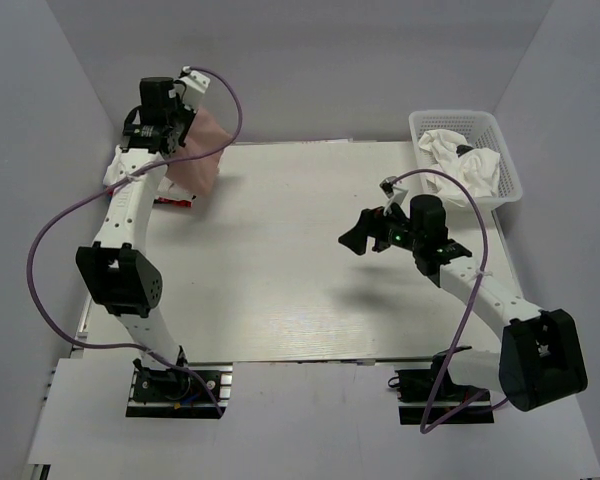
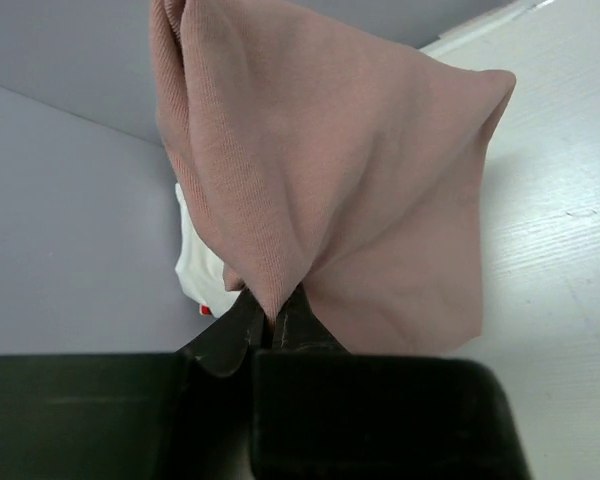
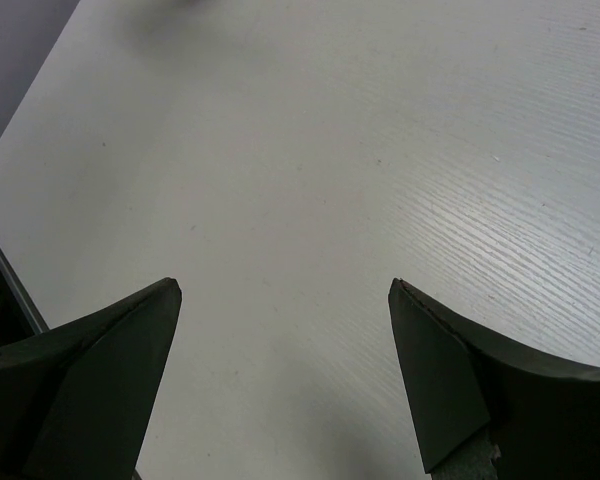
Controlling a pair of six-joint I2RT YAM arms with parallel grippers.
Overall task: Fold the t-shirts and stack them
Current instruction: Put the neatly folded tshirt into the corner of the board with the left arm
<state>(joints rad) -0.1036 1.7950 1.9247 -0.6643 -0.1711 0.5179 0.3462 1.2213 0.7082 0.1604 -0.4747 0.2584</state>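
Observation:
My left gripper point(image 1: 180, 137) is at the table's far left corner, shut on a folded dusty pink t-shirt point(image 1: 198, 155) that hangs from it. In the left wrist view the pink shirt point(image 2: 350, 180) hangs in the middle of the frame, its edge pinched between my closed fingers point(image 2: 242, 322). Below it lies a white garment with a bit of red point(image 2: 195, 270), also seen in the top view point(image 1: 120, 172) at the left edge. My right gripper point(image 1: 363, 233) is open and empty above the middle right of the table; its fingers point(image 3: 110, 350) show only bare table between them.
A white plastic basket point(image 1: 500, 150) at the far right corner holds crumpled white shirts point(image 1: 465, 160). Grey walls enclose the white table point(image 1: 300, 280) on the left, back and right. Purple cables loop from both arms.

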